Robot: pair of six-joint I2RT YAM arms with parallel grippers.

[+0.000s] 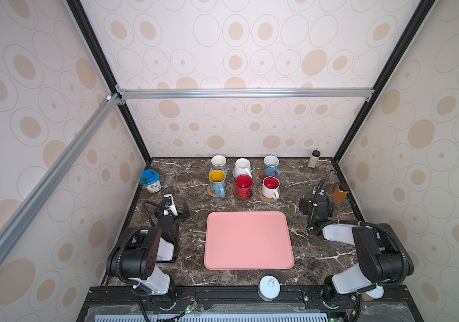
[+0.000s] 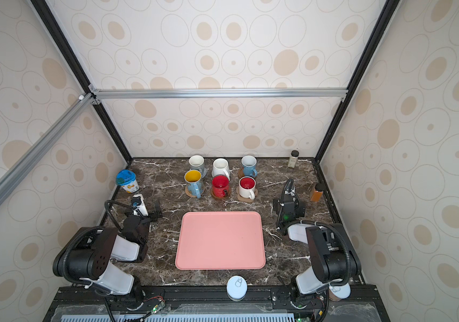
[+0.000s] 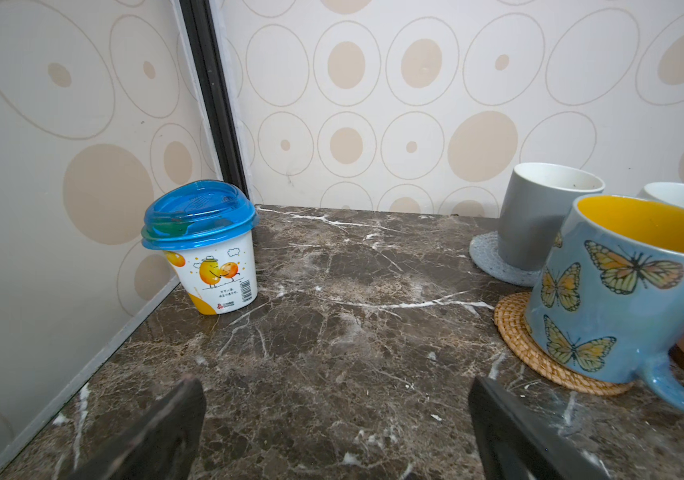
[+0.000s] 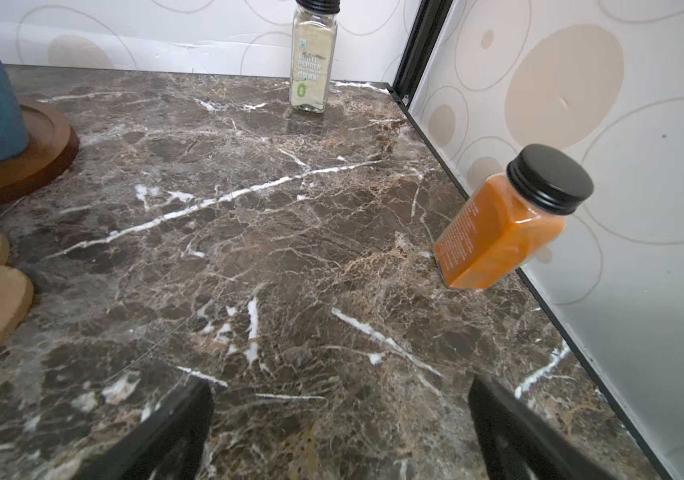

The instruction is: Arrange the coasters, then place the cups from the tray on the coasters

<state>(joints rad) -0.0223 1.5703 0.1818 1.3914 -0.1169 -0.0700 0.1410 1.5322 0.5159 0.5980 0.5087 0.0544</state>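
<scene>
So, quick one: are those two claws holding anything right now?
Left gripper: open, holding nothing.
Right gripper: open, holding nothing.

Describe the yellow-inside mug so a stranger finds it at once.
Beyond the pink tray, six mugs stand in two rows of three. The blue mug is leftmost in the row nearer the tray, on a tan rattan coaster. Only it is yellow inside, with butterflies painted outside.

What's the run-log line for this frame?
mugs: six, each on a coaster | pink tray: bare | left gripper: open, holds nothing | right gripper: open, holds nothing
</scene>
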